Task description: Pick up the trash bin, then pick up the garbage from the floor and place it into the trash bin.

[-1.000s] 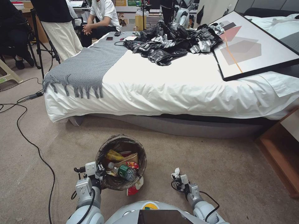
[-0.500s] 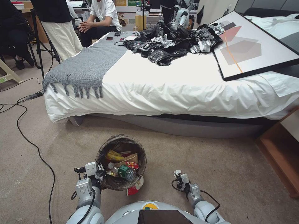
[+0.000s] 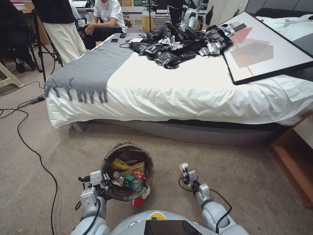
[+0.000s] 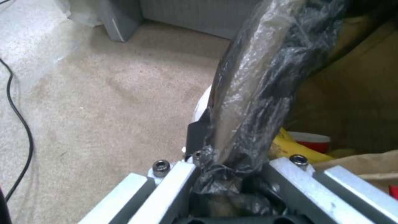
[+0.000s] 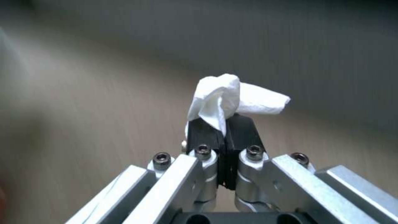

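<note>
Crumpled white tissue (image 5: 226, 98), the piece of garbage in hand, is pinched between the black pads (image 5: 203, 133) of the right claw (image 3: 185, 169). That claw is closed tight on one corner of it, so most of the paper stands free above the fingertips. In the head view the right claw hangs above the beige carpet floor (image 3: 228, 176), to the right of the trash bin and near it, but not over its mouth.

The small round white trash bin (image 3: 127, 169), lined with a dark plastic bag folded over its rim, is in front of the robot, short of the white-sheeted bed (image 3: 182, 88). The left claw (image 3: 103, 181) is clamped on the left side of the rim. The left wrist view shows bag film and rim (image 4: 248, 93) caught between its fingers, probably to keep the bin steady and its opening facing up while the other arm loads it.

Inside lie a yellow banana peel, a tan folded paper piece (image 3: 135, 167), a red wrapper (image 3: 139, 174) and a small clear bottle with a green label (image 3: 129, 180). A red-and-white scrap (image 3: 141, 197) shows at the bin's near foot; I cannot tell whether it lies on the floor. The tissue looks like one of the last pieces to go in.
</note>
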### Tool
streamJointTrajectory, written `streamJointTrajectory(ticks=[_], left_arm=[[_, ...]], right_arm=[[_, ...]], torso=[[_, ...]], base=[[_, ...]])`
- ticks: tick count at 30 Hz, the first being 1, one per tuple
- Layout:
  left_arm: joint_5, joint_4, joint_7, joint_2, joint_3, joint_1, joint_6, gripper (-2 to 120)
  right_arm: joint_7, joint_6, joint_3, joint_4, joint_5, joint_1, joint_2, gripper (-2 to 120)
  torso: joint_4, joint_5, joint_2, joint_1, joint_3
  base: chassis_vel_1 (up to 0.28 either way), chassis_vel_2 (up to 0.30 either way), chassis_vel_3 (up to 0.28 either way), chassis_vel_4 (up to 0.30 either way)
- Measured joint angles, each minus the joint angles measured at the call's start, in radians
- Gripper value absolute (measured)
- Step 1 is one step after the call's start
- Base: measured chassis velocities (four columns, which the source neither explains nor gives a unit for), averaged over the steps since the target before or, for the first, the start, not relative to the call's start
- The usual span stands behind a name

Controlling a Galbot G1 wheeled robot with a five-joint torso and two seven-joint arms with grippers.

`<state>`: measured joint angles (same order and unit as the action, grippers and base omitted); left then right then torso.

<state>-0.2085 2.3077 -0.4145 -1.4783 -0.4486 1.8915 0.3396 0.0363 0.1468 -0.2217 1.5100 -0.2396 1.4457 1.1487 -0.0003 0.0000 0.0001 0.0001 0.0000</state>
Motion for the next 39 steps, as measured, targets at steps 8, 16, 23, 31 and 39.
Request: streamJointTrajectory(ticks=[8,16,23,31,39], left_arm=[[0.004,-0.001,0.000,-0.001,0.002,0.000,0.000,0],[0.014,-0.011,0.001,-0.004,0.009,0.001,-0.002,0],[0.024,-0.011,0.002,-0.002,0.020,0.001,-0.002,0],[0.045,-0.009,0.003,-0.009,0.036,0.006,-0.001,0],[0.049,-0.005,0.003,-0.013,0.039,0.008,-0.001,0]], right_arm=[[-0.039,0.083,-0.015,0.151,-0.013,0.000,-0.007,0],[-0.280,0.211,0.005,0.435,-0.113,-0.013,-0.039,0],[-0.362,0.212,0.137,0.554,-0.097,-0.015,-0.123,0],[-0.355,0.170,0.345,0.470,-0.076,-0.127,-0.156,0],[-0.316,0.164,0.407,0.352,-0.072,-0.196,-0.120,15]], torso=[[0.0002,-0.0001,0.000,0.000,0.000],[0.0003,-0.0002,0.000,0.000,0.000],[0.0001,-0.0001,0.000,0.000,0.000],[0.0004,-0.0001,0.000,0.000,0.000],[0.0003,0.0000,0.000,0.000,0.000]], base=[[0.000,0.000,0.000,0.000],[0.000,0.000,0.000,0.000],[0.000,0.000,0.000,0.000],[0.000,0.000,0.000,0.000],[0.000,0.000,0.000,0.000]])
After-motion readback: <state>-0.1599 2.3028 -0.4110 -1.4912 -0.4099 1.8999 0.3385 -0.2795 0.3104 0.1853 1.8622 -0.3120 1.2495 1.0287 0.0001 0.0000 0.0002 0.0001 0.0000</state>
